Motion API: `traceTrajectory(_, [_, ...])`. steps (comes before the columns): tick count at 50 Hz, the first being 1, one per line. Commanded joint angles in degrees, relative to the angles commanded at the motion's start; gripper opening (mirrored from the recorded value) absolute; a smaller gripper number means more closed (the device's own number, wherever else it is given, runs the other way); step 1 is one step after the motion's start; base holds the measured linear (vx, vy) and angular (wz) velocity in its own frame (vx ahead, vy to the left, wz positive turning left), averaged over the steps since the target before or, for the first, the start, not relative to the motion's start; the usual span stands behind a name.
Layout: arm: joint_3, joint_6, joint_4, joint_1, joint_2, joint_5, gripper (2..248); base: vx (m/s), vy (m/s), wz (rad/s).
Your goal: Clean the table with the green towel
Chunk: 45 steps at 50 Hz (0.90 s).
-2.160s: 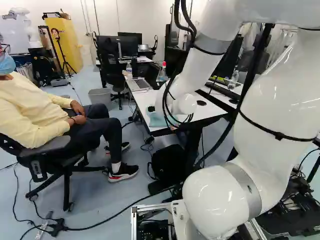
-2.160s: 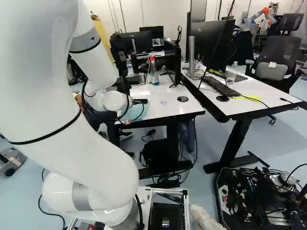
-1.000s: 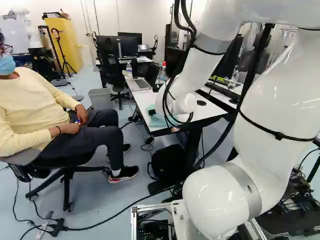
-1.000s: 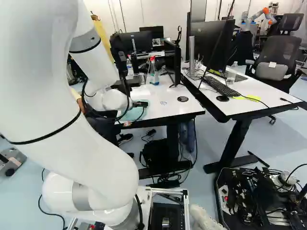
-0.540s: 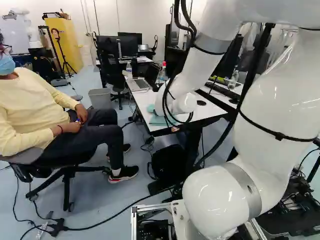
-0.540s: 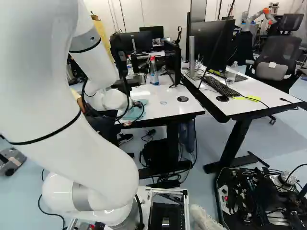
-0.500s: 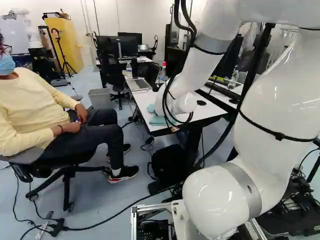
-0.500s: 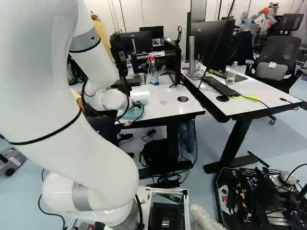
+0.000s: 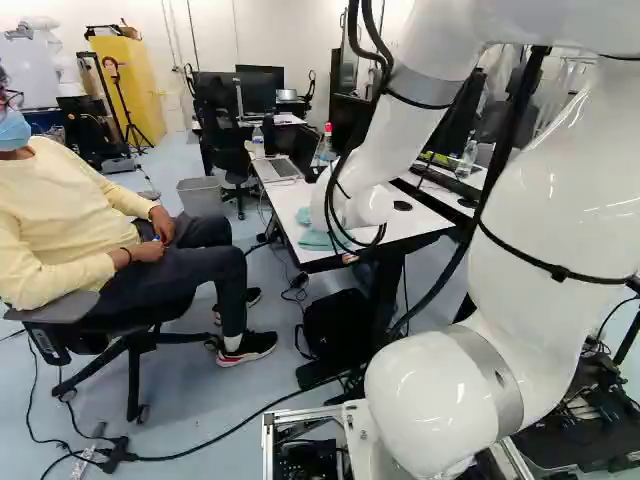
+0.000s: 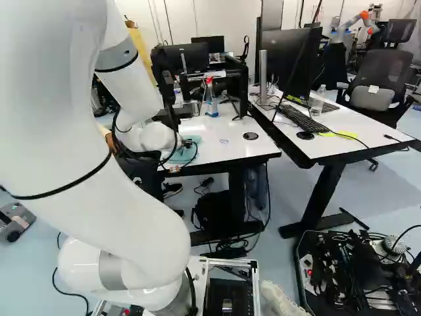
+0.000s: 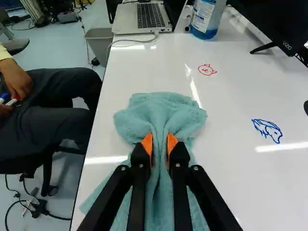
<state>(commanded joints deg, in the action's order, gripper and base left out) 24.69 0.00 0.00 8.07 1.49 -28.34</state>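
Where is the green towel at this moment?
In the wrist view, the towel lies on the table near the edge on the bin's side, with a fold pinched in the gripper and the laptop ahead.

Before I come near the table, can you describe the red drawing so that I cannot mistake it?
Find the white table holding the laptop. On its top, between the towel and the spray bottle, look for a round outline with a small tail. It is red; the other drawing is blue.
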Motion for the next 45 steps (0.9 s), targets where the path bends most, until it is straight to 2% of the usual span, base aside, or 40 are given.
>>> traceTrajectory(15, [-0.12, 0.0, 0.0, 0.0, -0.48, 0.0, 54, 0.0, 0.0, 0.0])
traceTrajectory(45, [-1.4, 0.0, 0.0, -0.22, -6.25, 0.98, 54, 0.0, 0.0, 0.0])
